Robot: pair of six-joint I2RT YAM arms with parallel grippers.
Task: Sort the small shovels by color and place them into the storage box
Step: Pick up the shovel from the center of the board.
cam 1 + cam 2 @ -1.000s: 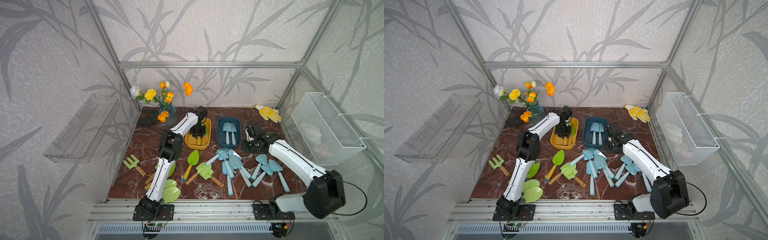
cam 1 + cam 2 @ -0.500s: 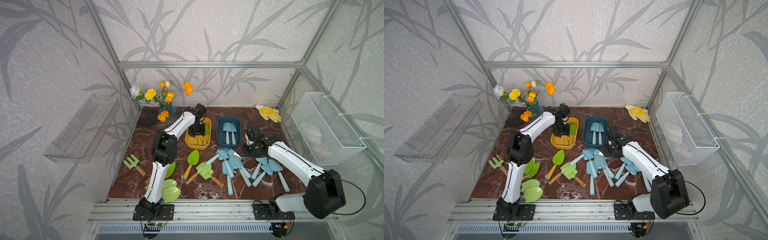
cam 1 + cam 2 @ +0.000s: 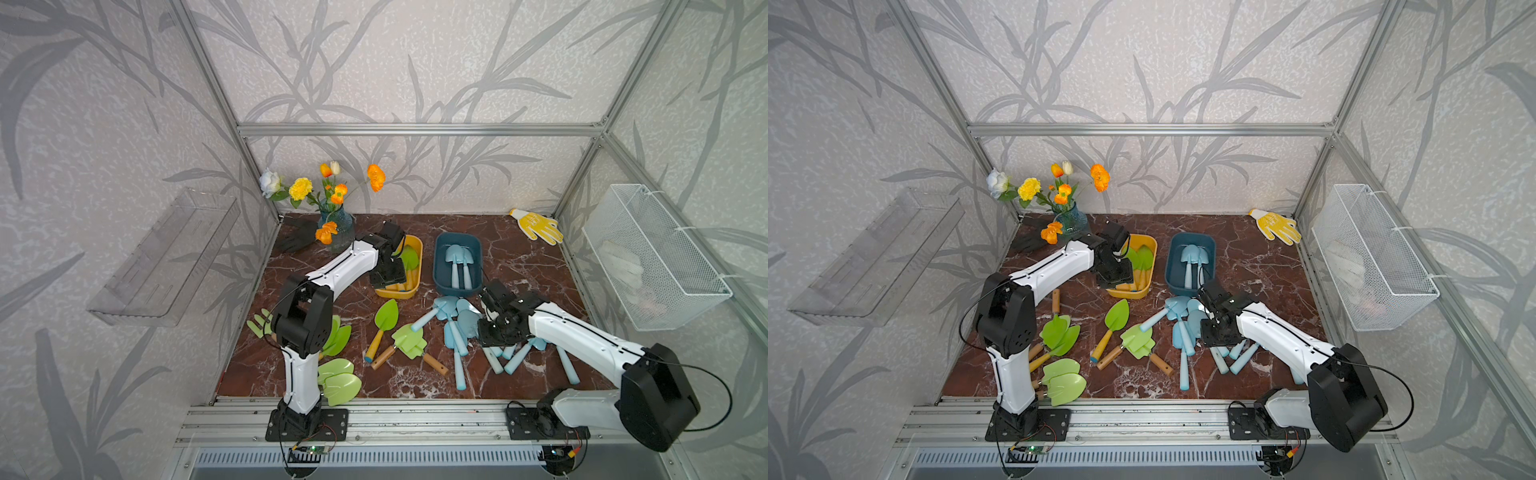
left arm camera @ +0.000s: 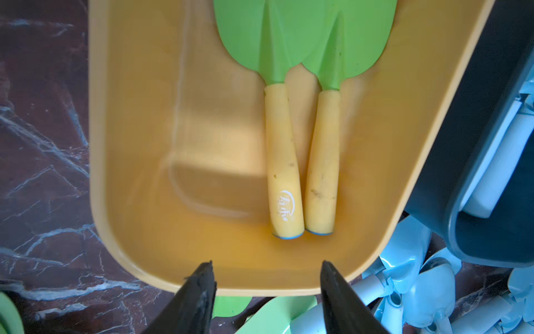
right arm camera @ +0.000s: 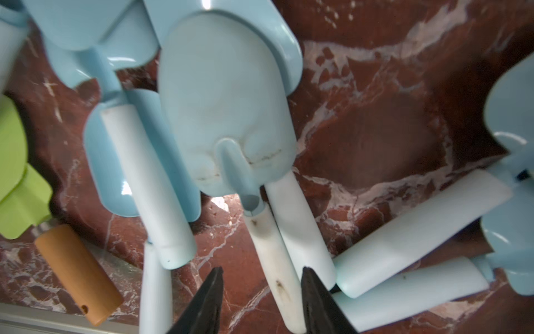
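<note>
Right hand [image 5: 262, 269] shifted over blue shovels [image 5: 225, 101], handle [image 5: 277, 277] between fingers [image 5: 211, 300] (wrist view only)

- The dark red marble tabletop [image 3: 519, 257], veined in white, carries everything.
- A blue glass vase of flowers [image 3: 337, 226] stands at the back left corner, and a black glove [image 3: 297, 239] lies just beside it toward the left wall.
- A yellow work glove [image 3: 538, 226] lies in the back right corner.
- A yellow box [image 3: 395, 294] and a dark teal box [image 3: 457, 292] sit side by side toward the back, near each other but apart.
- Lime-green shovels [image 3: 385, 316] with wooden handles lie scattered over the left and middle front.
- A lime-green three-pronged fork [image 3: 258, 324] lies by the left edge.
- Pale blue shovels [image 3: 451, 336] lie heaped, overlapping, in front of the teal box.
</note>
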